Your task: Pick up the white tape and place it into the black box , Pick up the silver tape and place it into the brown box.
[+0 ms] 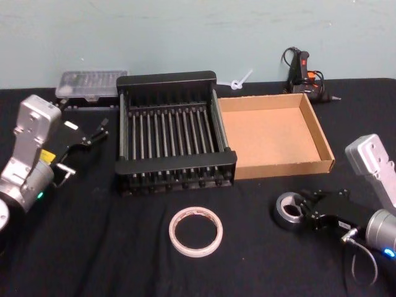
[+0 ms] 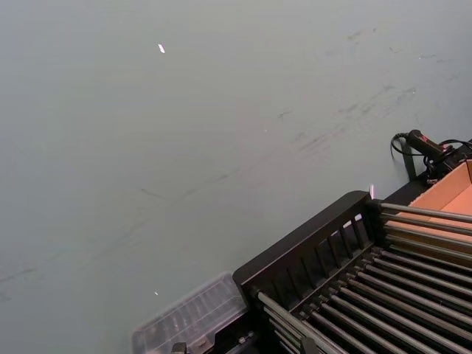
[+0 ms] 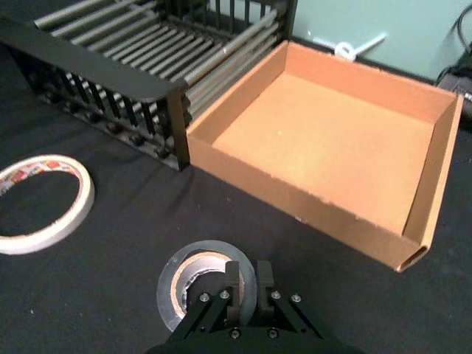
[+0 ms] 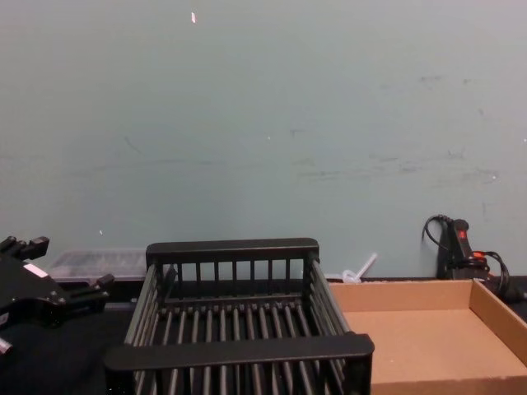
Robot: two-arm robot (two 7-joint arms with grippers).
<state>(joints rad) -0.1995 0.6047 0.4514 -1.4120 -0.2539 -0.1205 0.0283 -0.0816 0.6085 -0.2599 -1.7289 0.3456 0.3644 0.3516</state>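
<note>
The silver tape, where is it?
In the head view the silver tape lies on the table's right side, before the brown box, with the right gripper clamping its wall.

The right gripper [image 3: 244,274] hides part of the silver tape [image 3: 193,280].

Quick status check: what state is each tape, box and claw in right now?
white tape: flat on the table, untouched
silver tape: on the table, wall pinched by the right claw
black box: empty
brown box: empty
left claw: open, raised left of the black box, holding nothing
</note>
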